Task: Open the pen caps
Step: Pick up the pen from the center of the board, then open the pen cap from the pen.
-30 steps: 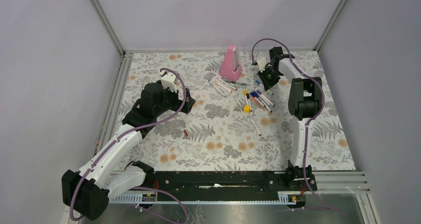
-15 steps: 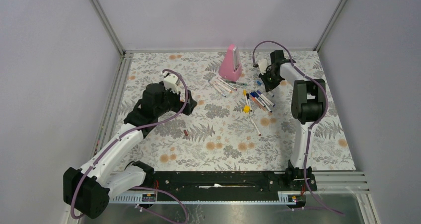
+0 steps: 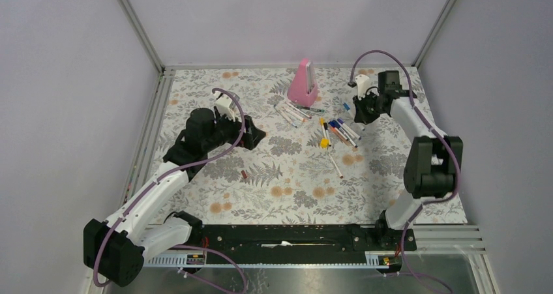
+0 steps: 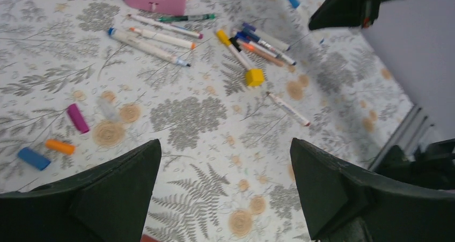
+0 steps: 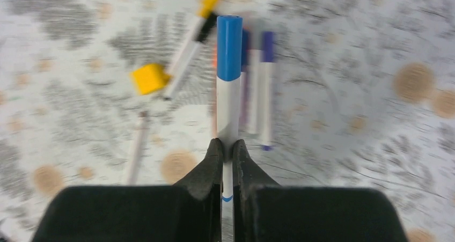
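Across the table [image 3: 287, 196]: floral cloth, both arms reaching out over it.
Left gripper [image 4: 224, 145]: fingers spread wide, nothing between them; hangs above bare cloth, short of the pens.
Right gripper [image 5: 227, 144]: clenched on the white barrel of a pen [image 5: 229, 108], held above the pen pile [image 5: 257, 86].
Pink wedge [image 3: 303, 84]: upright near the far edge; more pens [image 4: 155, 38] lie just in front.
Yellow block [image 4: 254, 77]: at the pile's near end.
Blue cap [image 5: 229, 46]: seated on the held pen's far end.
Loose caps [image 4: 60, 146]: blue, orange and purple, close together on the cloth, left in the left wrist view; a red cap [image 3: 244, 174] lies apart, nearer the bases.
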Robot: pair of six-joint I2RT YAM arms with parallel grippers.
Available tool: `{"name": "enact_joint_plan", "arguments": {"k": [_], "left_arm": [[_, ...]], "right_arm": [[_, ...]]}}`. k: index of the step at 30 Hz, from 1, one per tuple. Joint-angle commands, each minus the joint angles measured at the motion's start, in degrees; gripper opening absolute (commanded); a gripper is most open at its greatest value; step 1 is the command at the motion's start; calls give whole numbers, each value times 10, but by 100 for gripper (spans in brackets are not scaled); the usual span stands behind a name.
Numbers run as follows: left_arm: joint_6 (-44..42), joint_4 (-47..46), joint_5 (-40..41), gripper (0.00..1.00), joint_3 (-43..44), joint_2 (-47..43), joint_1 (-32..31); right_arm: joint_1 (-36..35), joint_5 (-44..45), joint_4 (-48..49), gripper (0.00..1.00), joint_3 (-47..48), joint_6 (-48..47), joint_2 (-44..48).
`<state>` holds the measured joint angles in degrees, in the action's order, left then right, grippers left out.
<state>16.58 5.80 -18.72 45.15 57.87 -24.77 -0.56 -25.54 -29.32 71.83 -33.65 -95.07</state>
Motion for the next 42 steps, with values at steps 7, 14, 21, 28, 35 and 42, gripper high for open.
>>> {"name": "enact_joint_plan", "arguments": {"k": [7,14,21,28,35,42], "left_arm": [[268,-266,-71,99,-112,-47,-11],[305,-356,42,99,-151,-6,-114],[297,-391,97,99,-118,80,-179],[311,-443,133,99,-87,154,-215],[318,-455,203,96,-39,226,-254],[343,-466,238,84,8,289,-265]], "right_arm": [[2,-367,8,0,-185,27,156],[1,-473,74,0,-251,74,162],[2,-516,76,0,-250,93,124],[1,-533,111,0,-264,129,117],[-10,-536,111,0,-263,133,113],[-21,-531,108,0,-262,133,109]]}}
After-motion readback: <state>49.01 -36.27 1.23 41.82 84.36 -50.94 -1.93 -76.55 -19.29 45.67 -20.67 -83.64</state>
